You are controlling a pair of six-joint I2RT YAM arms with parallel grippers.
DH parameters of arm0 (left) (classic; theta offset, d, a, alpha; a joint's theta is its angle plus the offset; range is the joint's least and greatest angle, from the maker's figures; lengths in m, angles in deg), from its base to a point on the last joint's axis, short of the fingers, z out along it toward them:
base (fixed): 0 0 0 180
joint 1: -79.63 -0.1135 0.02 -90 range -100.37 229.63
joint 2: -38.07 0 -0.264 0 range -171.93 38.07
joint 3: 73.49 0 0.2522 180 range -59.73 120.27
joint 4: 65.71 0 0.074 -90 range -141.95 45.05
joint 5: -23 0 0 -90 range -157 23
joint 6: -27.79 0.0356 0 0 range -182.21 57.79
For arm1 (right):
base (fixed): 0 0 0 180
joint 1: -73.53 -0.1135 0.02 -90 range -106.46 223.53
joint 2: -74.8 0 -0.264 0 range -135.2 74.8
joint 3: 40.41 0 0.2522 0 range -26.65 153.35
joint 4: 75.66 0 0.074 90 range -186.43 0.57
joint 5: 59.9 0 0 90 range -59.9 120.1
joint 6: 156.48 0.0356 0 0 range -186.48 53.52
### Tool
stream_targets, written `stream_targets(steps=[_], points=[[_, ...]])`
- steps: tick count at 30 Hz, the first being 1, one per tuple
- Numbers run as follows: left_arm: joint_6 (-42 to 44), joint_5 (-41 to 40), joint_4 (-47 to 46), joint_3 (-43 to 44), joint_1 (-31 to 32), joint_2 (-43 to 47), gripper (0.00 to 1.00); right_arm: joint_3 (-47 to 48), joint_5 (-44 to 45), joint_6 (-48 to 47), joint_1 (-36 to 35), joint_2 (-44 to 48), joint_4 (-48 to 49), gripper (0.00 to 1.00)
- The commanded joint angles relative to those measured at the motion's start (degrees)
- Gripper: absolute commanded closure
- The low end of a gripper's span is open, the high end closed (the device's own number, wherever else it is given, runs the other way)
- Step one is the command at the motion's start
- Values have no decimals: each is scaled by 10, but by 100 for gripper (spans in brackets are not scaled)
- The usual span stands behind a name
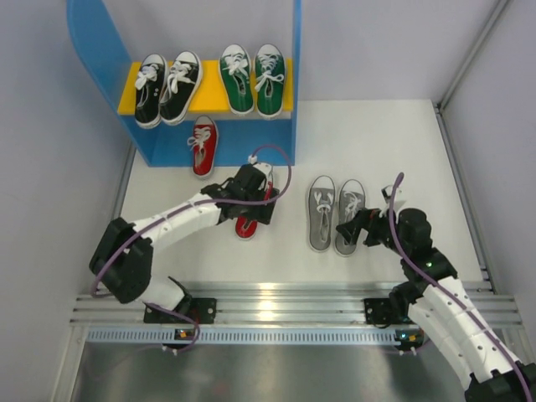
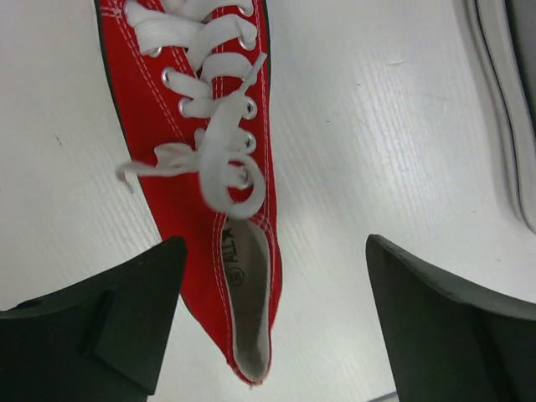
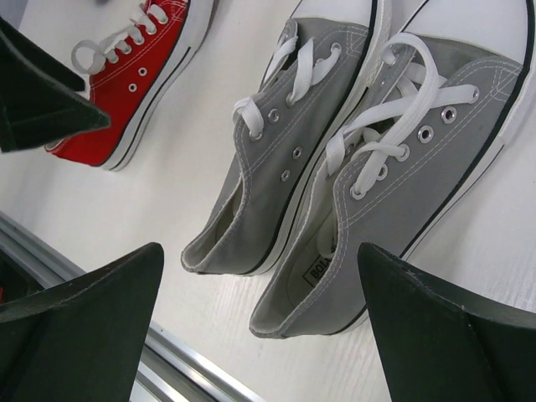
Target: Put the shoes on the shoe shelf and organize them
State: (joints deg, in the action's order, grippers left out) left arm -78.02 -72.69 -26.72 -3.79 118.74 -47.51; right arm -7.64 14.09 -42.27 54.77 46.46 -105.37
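While the yellow upper board (image 1: 209, 99) of the blue shoe shelf (image 1: 84, 50) already carries the black pair (image 1: 167, 88) on its left and the green pair (image 1: 254, 79) on its right, we judge the job a little past halfway. One red shoe (image 1: 203, 146) sits on the lower level, its near end reaching past the front edge. Its mate, the second red shoe (image 2: 201, 167), lies on the white tabletop (image 1: 402, 151) just in front of the shelf. The grey pair (image 3: 360, 167) stands side by side on the tabletop, well apart from the shelf, so three shoes are left to place. We see the left tool (image 2: 275, 276) spread wide above the heel of the second red shoe, one finger on each side and neither touching it. The right tool (image 3: 260, 251) is likewise spread, hovering at the heel end of the grey pair and gripping nothing. As for materials, the uppers are woven canvas with visible stitching and metal eyelets. The white laces are flat and loosely looped, the soles are rimmed in white rubber with a dark stripe, and the white toe caps look smooth. We expect the soft heel collars to give under a pinch. The shelf panels look hard, flat and matte, and the tabletop shows a fine grain.
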Motion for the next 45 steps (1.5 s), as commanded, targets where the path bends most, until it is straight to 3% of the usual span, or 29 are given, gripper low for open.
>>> stream_targets(steps=[1, 5, 11, 15, 20, 29, 39, 45], points=[[-24, -73, -37, -24, 21, 87, 2, 8, 5, 2, -8, -8, 20, 1], [-33, -78, -61, -59, 31, 173, 2, 6, 4, 2, -8, -19, 27, 1], [-76, -95, -143, -206, 37, 315, 1, 5, 5, 3, -8, -17, 27, 1], [-99, -160, -234, -325, 71, 390, 1, 4, 5, 4, -8, -22, 29, 1], [-90, -248, -417, -443, 146, 452, 1, 6, 4, 4, -8, -32, 32, 1], [-16, -262, -566, -508, 160, 411, 3, 2, 6, 8, -10, -49, 45, 1], [-2, -264, -696, -504, 160, 216, 8, 9, 8, 3, -10, -60, 44, 1], [27, -271, -752, -494, 154, 177, 22, 9, 10, 2, -10, -56, 42, 1]])
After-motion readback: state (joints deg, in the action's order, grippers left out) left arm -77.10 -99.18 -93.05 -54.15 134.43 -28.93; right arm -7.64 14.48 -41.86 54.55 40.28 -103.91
